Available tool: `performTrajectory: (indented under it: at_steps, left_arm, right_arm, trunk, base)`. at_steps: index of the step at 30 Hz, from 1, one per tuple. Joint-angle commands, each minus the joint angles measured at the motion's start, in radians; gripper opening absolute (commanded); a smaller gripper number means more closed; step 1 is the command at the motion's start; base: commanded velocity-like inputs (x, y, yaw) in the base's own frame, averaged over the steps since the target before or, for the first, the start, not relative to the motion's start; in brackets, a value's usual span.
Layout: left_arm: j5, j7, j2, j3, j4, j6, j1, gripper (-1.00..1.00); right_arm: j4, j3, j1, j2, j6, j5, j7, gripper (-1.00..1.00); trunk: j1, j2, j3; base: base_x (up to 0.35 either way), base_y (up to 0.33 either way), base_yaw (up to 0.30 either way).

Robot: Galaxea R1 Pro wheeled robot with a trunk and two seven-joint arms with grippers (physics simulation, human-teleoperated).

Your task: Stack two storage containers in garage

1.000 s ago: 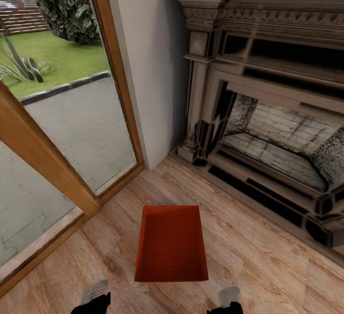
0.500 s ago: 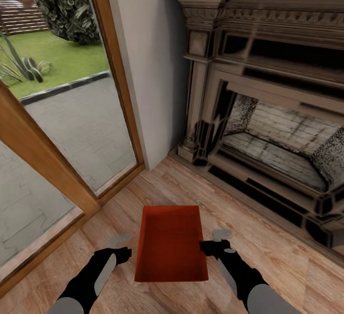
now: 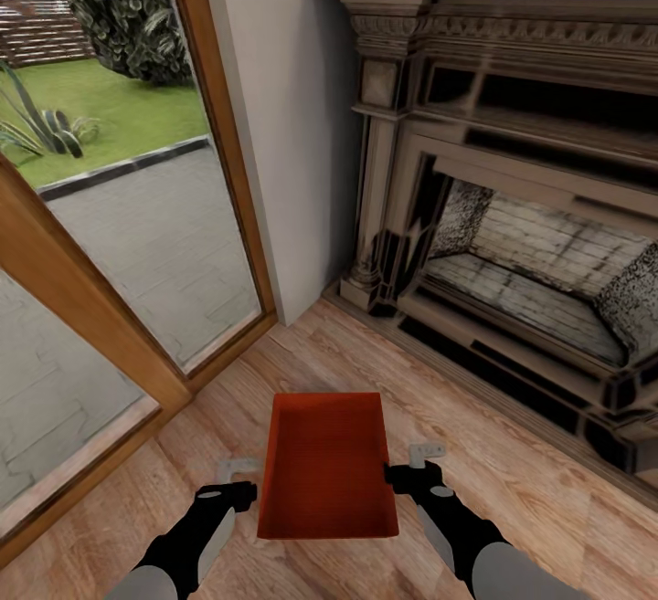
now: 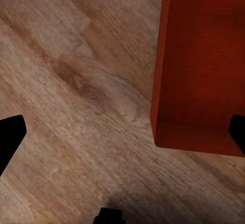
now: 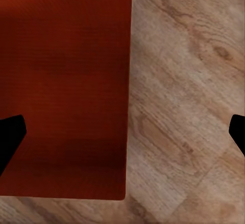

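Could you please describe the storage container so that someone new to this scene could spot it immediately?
Start at the ornate dark fireplace on the right, then look down to the light wood-plank floor in front of it. The storage container sits there between the two black pincers, the one red-orange, open-topped rectangular bin among browns and greys.

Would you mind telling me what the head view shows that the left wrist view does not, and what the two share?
Head view alone: the fireplace, the glass door with the garden beyond, and both arms flanking the bin, left gripper and right gripper. Left wrist view alone: a close look straight down with its open jaws straddling the bin's near corner. Shared: the red-orange storage container, empty, resting on the wood-plank floor.
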Motion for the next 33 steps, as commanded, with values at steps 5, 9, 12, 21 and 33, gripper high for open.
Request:
performTrajectory:
  at_steps: [5,9,12,21,33]
  left_arm:
    - [0.007,0.008,0.001,-0.007,-0.015,-0.005,0.000,1.00]
    - [0.004,0.009,-0.003,-0.007,-0.025,-0.011,0.000,1.00]
    - [0.002,0.017,-0.009,-0.007,-0.050,-0.014,0.000,1.00]
    - [0.001,0.020,-0.016,-0.008,-0.060,-0.017,0.000,1.00]
    - [0.003,0.008,-0.034,-0.008,-0.027,-0.051,0.001,1.00]
  right_arm:
    - [0.003,0.001,-0.001,0.000,-0.011,-0.015,-0.006,1.00]
    - [0.004,0.000,-0.001,0.000,-0.005,-0.017,-0.006,1.00]
    - [0.004,0.000,-0.001,0.000,-0.001,-0.018,-0.006,1.00]
    - [0.066,0.002,-0.001,0.002,-0.012,-0.017,-0.004,1.00]
    - [0.098,0.001,-0.001,0.004,-0.021,-0.017,0.006,1.00]
  trunk:
    - [0.000,0.000,-0.001]
    - [0.000,0.000,-0.001]
    - [0.000,0.000,-0.001]
    - [0.000,0.000,-0.001]
    - [0.000,0.000,-0.001]
  base:
    - [0.000,0.000,0.000]
    - [0.000,0.000,0.000]
    - [0.000,0.000,0.000]
    - [0.000,0.000,0.000]
    - [0.000,0.000,0.000]
